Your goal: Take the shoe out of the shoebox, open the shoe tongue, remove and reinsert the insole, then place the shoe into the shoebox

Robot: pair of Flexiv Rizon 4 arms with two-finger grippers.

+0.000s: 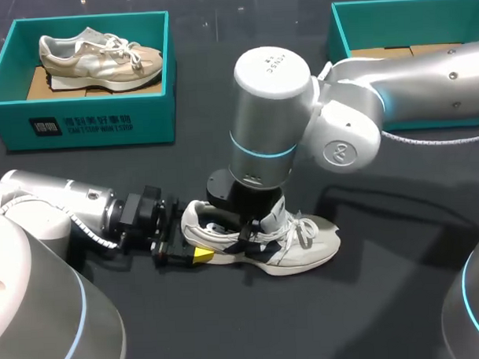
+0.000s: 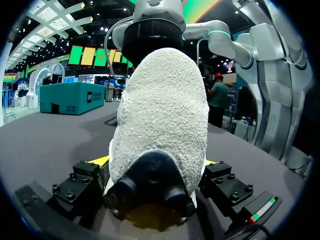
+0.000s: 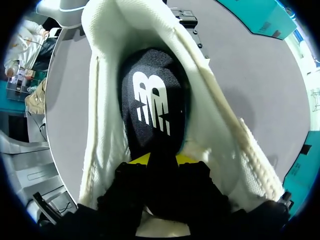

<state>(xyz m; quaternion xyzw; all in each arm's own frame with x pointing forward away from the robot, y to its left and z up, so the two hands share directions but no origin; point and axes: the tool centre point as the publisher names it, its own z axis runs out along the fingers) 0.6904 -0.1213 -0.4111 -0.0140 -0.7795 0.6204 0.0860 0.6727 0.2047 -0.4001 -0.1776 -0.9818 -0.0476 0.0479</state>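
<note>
Black lettering beside a square emblem stands on the front wall of the teal shoebox (image 1: 80, 124). A white logo marks the black insole (image 3: 152, 105), and small print sits on the right arm (image 1: 271, 64).

left arm (image 1: 55, 203) silver | right arm (image 1: 425, 74) silver, cyan ring (image 1: 260, 152) | jaws black, yellow tips (image 1: 201, 254)

Left tool (image 2: 155, 167) clamps the white shoe (image 2: 160, 110) at the heel, yellow tips (image 2: 98, 161) pressing both sides; right arm (image 2: 150, 25) stands directly over it.

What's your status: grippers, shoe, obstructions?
Left gripper shut on white shoe heel, on table. Right gripper inside shoe, shut on black insole. Beige shoe in shoebox, apart.
</note>
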